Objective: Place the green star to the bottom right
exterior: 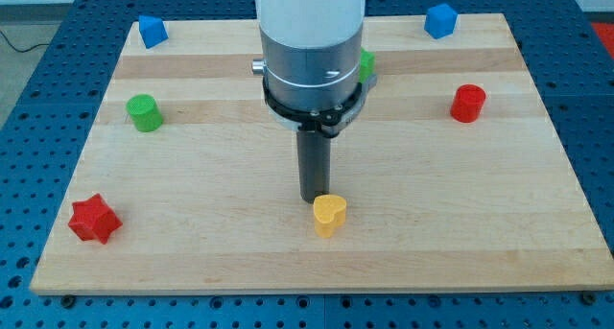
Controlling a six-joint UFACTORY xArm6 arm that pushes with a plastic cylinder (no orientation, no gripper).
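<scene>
- Rod straight down over the middle of the wooden board point(192, 243), my tip point(315, 200) planted just above the yellow heart point(329, 215) in the view — so close they look to be touching, though I can't swear to contact.
- Jaws? None on this arm; it ends in a plain dark rod, so nothing opens, closes or holds anything.
- Green star point(367, 64) — only a sliver of green peeks out at the right edge of the arm's grey housing, up near the view's top centre; the shape itself can't be made out from here.
- That puts it well apart from the bottom-right of the board, and well above my tip.
- Green cylinder point(145, 112) sits off to the view's left, upper half of the board.
- Red star point(93, 219) down in the bottom-left corner.
- Red cylinder point(468, 103) over on the right side, upper half.
- Blue block point(152, 30) at the top-left corner, another blue block point(440, 20) at the top right — both near the far edge.
</scene>
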